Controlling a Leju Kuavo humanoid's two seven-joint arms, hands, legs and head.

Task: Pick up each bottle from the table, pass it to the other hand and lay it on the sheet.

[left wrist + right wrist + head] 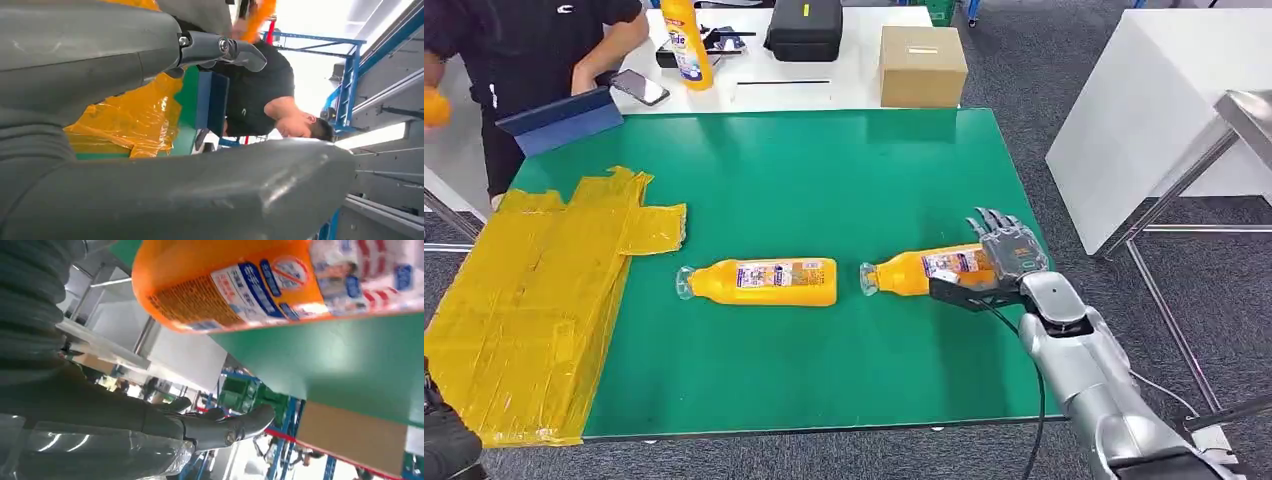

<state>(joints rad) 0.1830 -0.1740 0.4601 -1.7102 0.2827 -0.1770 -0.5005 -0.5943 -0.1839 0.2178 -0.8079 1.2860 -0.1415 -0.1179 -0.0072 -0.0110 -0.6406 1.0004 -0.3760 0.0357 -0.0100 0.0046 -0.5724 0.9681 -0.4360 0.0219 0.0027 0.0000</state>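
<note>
- right hand (1007,252) at the base end of the nearer orange bottle (921,270), which lies on its side on the green table (824,180), cap toward the robot's left
- fingers (992,222) spread and extended over the far side of the bottle base, thumb on the near side; hand straddles the base but no closed grasp visible, bottle flat on the mat
- right wrist view: bottle base and label (240,285) close above the thumb (235,427), clear gap between them, so not gripping
- second orange bottle (762,282) lies on its side just to the left of the first, well apart from the hand, cap toward the yellow sheet (534,300)
- yellow sheet covers the left end of the table, crumpled, nothing on it
- left hand (150,100) raised by the sheet's edge; fingers look loosely extended with nothing between them
- person (524,50) in black stands at the far left corner by a white table (804,85) with an upright orange bottle (687,45), cardboard box (922,66) and black case (804,30)
</note>
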